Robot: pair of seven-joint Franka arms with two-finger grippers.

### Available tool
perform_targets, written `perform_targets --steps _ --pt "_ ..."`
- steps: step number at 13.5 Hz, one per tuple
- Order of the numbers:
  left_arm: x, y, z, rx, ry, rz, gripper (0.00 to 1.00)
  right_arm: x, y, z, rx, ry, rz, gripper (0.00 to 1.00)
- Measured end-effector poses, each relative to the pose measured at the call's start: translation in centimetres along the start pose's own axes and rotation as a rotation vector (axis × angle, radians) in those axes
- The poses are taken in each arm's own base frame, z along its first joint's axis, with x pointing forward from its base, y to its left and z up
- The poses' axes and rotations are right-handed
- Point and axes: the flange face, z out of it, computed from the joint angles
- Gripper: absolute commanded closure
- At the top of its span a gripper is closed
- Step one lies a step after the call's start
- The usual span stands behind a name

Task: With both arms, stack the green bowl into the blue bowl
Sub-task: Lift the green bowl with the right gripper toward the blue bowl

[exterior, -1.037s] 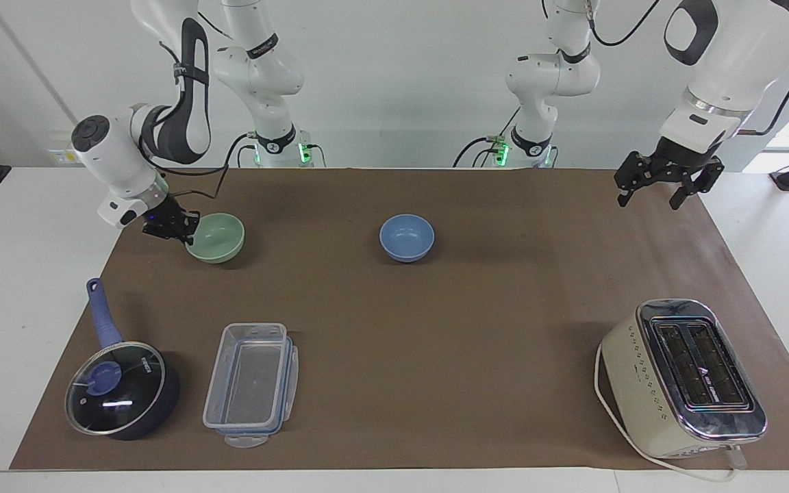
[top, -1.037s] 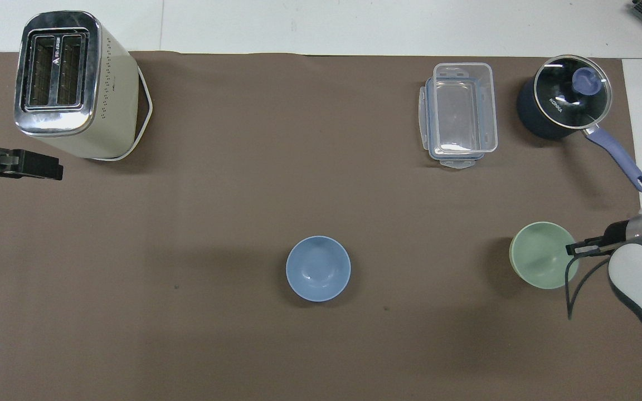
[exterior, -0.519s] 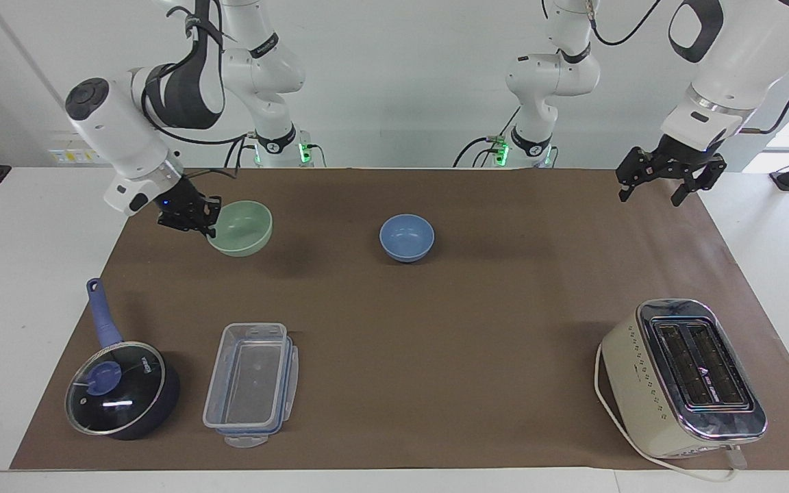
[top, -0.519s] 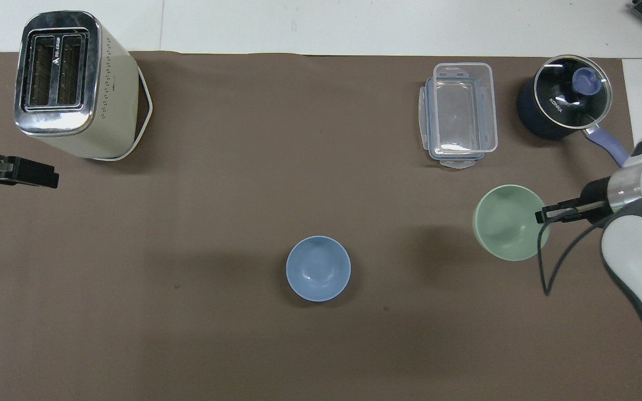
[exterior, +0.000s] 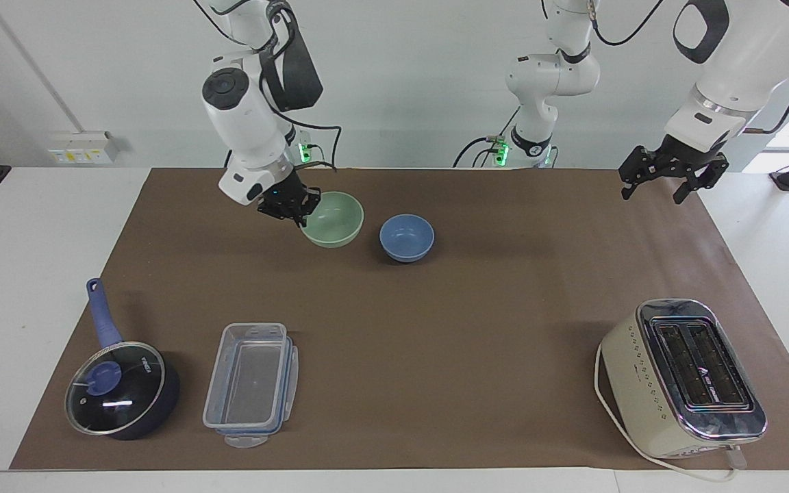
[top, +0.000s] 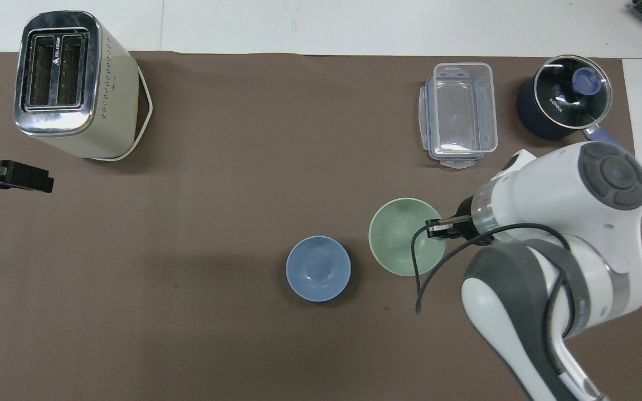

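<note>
The green bowl [exterior: 332, 219] is off the tabletop [exterior: 435, 329], pinched at its rim by the right end effector [exterior: 291, 205], whose fingers are clamped together on it, and hangs just beside the blue bowl [exterior: 407, 237], which sits empty. Pickup looks done; carrying over and lowering in are left. The left end effector [exterior: 668, 179] waits with fingers apart over the tabletop's edge at the left arm's end.

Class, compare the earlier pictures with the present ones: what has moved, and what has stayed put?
The right gripper, shut on the green bowl, lifted it and carried it toward the blue bowl. The left gripper stayed open, waiting near the toaster; everything else is unmoved.
</note>
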Motion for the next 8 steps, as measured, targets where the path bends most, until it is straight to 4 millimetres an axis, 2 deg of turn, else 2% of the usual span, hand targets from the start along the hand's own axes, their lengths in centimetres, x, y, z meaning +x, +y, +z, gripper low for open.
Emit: perform_targets --steps 3,4,8 --pt "-0.3 0.0 0.2 -0.003 -0.023 0.040 0.00 -1.4 -6.9 2.0 0.002 0.027 0.011 1.00" --pt "-0.5 0.0 0.1 -0.005 -0.035 0.045 0.00 -1.8 -8.1 2.9 -0.001 0.022 0.012 1.00" --pt "-1.3 -1.1 -0.6 -0.007 -0.042 0.032 0.00 -2.3 -10.8 6.1 -0.006 0.022 0.018 1.00"
